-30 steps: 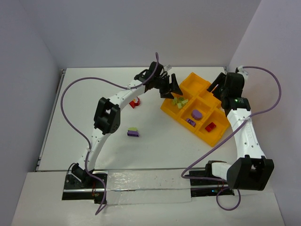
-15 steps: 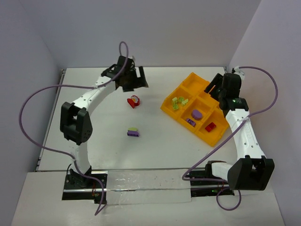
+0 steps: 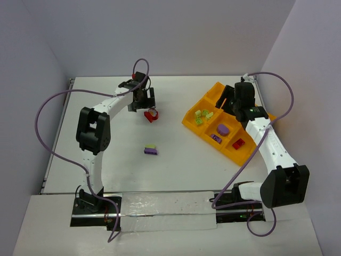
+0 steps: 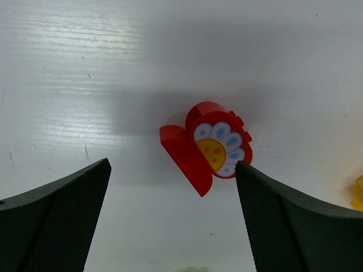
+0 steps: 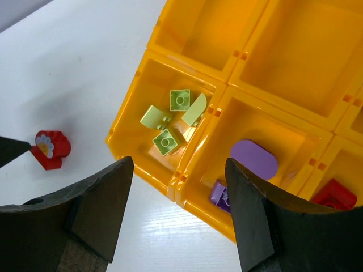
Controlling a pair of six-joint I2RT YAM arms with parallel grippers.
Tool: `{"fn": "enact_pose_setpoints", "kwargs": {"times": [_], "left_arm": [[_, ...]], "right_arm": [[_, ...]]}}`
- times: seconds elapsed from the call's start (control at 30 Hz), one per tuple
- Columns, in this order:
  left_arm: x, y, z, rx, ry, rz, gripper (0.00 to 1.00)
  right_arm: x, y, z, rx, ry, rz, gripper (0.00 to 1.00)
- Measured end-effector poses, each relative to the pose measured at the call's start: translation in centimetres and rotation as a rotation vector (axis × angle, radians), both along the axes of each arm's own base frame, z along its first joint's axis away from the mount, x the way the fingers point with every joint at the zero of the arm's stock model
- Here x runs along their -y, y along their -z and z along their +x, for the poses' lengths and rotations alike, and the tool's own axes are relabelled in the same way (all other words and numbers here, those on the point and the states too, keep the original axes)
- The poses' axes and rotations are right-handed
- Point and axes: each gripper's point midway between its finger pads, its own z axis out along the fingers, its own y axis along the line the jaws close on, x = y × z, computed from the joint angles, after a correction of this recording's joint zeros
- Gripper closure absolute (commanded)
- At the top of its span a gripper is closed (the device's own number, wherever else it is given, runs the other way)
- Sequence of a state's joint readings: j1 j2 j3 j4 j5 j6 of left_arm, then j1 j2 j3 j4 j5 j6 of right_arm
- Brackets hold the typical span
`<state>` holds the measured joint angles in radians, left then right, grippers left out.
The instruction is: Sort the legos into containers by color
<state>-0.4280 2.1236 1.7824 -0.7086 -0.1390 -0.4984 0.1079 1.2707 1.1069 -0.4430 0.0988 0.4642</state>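
Note:
A red lego with a flower face [image 4: 207, 147] lies on the white table, between and just ahead of the fingertips of my left gripper [image 4: 173, 164], which is open; the right finger's tip is at the brick's edge. It also shows in the top view [image 3: 152, 114] below my left gripper [image 3: 145, 104], and in the right wrist view [image 5: 51, 148]. A purple and yellow-green clump [image 3: 151, 150] lies mid-table. My right gripper [image 5: 178, 161] is open and empty above the orange-yellow tray [image 5: 176, 187], also seen in the top view [image 3: 233, 105].
The tray [image 3: 205, 98] stands at the right. One compartment holds several yellow-green bricks [image 5: 170, 122], the one beside it two purple pieces [image 5: 254, 158], another a red brick [image 5: 334, 195]. The far compartments hold nothing. Walls enclose the table at the back and sides.

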Motion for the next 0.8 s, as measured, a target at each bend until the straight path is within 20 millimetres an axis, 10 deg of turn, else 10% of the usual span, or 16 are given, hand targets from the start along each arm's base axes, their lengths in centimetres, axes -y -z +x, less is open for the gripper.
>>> {"fn": "enact_pose_setpoints", "kwargs": {"times": [0.8], "left_arm": [[5.1,3.7,1.7,0.026,0.259,-0.091,0.08]], "right_arm": [[-0.7,-0.4,0.1,0.007,-0.029,-0.004,0.27]]}}
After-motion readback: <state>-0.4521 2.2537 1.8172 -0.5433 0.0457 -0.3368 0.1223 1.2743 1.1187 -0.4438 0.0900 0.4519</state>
